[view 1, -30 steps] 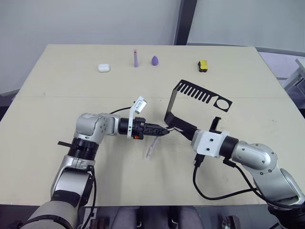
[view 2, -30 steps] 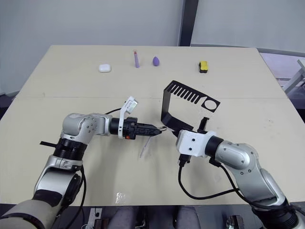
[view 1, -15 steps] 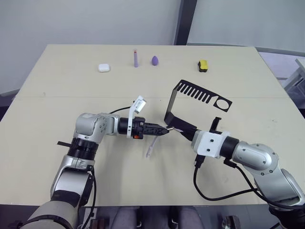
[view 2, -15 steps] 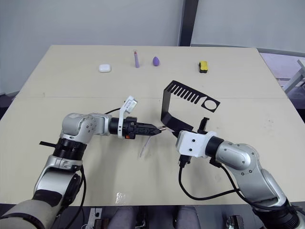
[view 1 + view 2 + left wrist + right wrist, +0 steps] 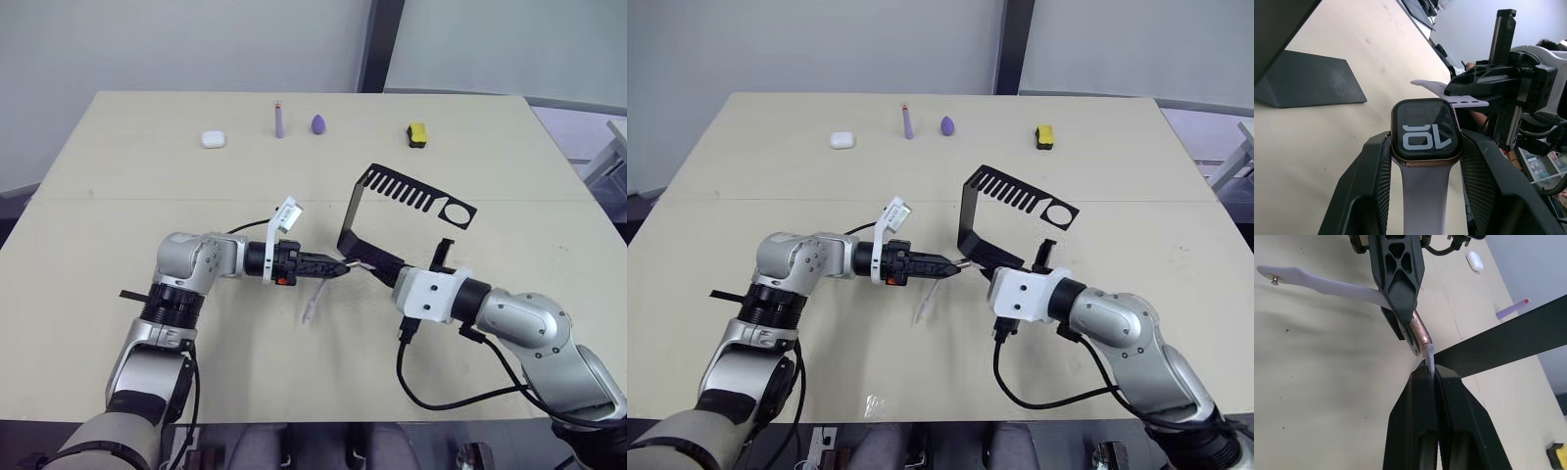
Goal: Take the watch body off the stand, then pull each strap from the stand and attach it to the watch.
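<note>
My left wrist view shows my left gripper (image 5: 1422,161) clamping the watch body (image 5: 1425,131), one strap (image 5: 1426,196) already joined. My right gripper (image 5: 1432,374) pinches the second strap (image 5: 1429,355) against the case. Both forearms meet low over the open table (image 5: 147,157), beside the stand (image 5: 392,220).

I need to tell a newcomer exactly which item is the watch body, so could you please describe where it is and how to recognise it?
Start at the black C-shaped stand on the beige table; just to its left the two grippers meet. The left gripper clamps the watch body, a rounded-square case with black screen, pale digits and copper rim, unlike the pale straps either side.
</note>
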Motion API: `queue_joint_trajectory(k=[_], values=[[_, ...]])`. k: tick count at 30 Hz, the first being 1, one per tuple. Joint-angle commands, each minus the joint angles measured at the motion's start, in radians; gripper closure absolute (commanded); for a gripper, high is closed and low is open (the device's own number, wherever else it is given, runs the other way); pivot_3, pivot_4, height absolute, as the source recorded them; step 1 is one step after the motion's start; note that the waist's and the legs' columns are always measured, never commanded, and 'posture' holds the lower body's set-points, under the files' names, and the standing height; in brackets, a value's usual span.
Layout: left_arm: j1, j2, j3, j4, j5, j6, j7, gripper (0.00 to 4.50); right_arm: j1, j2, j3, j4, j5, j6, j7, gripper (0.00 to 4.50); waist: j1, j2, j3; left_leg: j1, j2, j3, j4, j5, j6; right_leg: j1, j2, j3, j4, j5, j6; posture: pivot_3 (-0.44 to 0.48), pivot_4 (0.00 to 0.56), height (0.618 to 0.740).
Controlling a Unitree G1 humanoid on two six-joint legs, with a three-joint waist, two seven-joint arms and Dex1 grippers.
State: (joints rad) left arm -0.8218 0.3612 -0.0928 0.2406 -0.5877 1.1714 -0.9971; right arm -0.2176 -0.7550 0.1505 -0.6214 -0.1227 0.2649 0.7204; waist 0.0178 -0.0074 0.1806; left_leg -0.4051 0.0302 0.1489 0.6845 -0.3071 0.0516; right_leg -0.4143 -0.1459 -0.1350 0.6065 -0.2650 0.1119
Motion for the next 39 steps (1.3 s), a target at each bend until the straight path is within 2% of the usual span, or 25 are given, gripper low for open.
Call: queue_joint_trajectory(k=[1,39], values=[[-0.010,-0.016,0.011,-0.048,-0.032,0.006,0.006,2.93,-0.021,0.003,0.005,-0.035,-0.016,-0.015,0.005,4.50,0.000,0.000,0.000,0.000,0.000,0.000,0.000,0.000,0.000,0.000,0.000,0.000,0.000,0.000,0.000,0.000,0.150,0.740],[-0.008,-0.047,0.026,-0.079,-0.047,0.024,0.015,2.93,-0.034,0.011,0.015,-0.016,-0.036,0.004,0.017,4.50,0.000,0.000,0.000,0.000,0.000,0.000,0.000,0.000,0.000,0.000,0.000,0.000,0.000,0.000,0.000,0.000,0.150,0.740]])
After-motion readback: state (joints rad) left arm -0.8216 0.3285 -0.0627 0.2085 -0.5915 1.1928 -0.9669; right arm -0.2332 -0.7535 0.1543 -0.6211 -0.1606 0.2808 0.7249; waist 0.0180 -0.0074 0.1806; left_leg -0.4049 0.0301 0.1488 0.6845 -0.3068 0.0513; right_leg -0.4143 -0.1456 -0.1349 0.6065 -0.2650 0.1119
